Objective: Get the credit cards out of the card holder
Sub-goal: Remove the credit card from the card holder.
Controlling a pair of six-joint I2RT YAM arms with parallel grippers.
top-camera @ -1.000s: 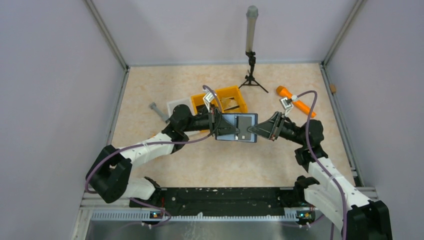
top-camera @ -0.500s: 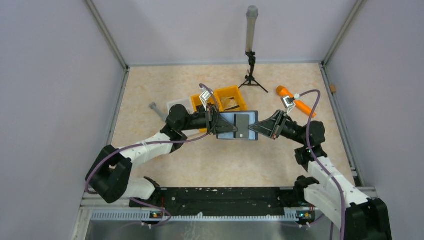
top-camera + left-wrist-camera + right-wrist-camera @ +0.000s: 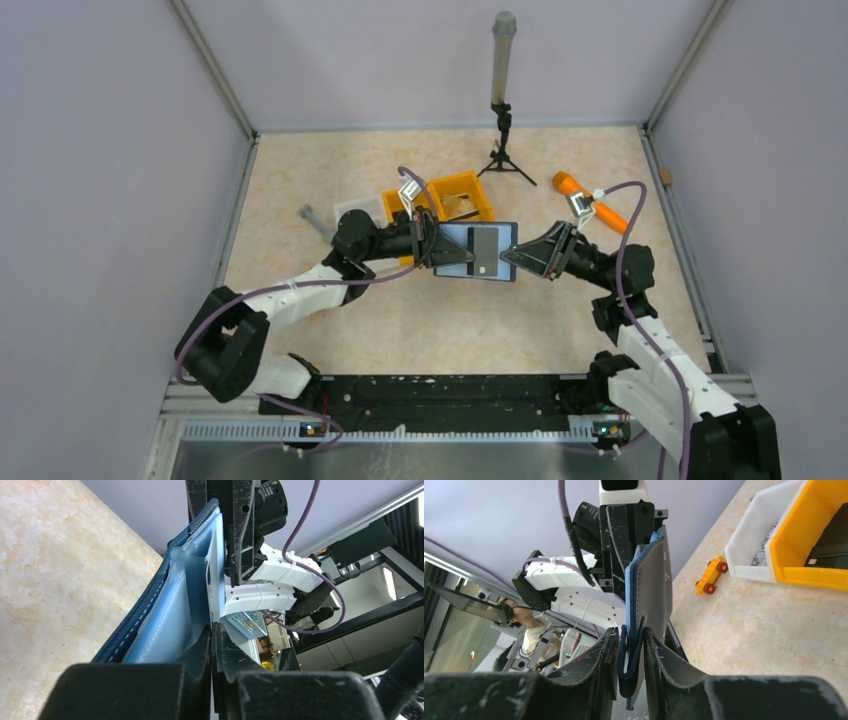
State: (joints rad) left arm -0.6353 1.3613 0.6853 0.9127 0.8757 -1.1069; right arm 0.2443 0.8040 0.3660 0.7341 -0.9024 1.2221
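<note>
The flat dark navy-blue folding card holder (image 3: 455,246) is held in the air above the middle of the mottled beige table (image 3: 400,330). It is opened out with its pale grey-blue pocketed inner faces turned upward, just on the near side of the yellow two-compartment plastic bin (image 3: 470,187). Its middle is reached from over the left edge by the left gripper (image 3: 434,250), whose black fingers are seen pressed tightly together on the pale lining in the left wrist view. The right edge is straddled by the right gripper (image 3: 508,260). In the right wrist view its two fingers (image 3: 609,645) are set slightly apart with the holder's edge between them, but whether the pads are biting on the holder, on a card or on nothing cannot be told. One dark silvery-grey rectangular credit card (image 3: 485,248) is seen from above on the right half of the inner face, well within the holder's outline, so it is judged not yet drawn out. No tan-orange card can be made out in the holder, and what lies in the bin is too small to be read. No card can be identified outside the holder. The task is therefore judged to be at an early stage: the holder is opened and braced between both arms. A firm pinch on the grey card is yet to be confirmed, the card is to be slid out toward the right against the left gripper's hold, and any other card is to be removed likewise.
</note>
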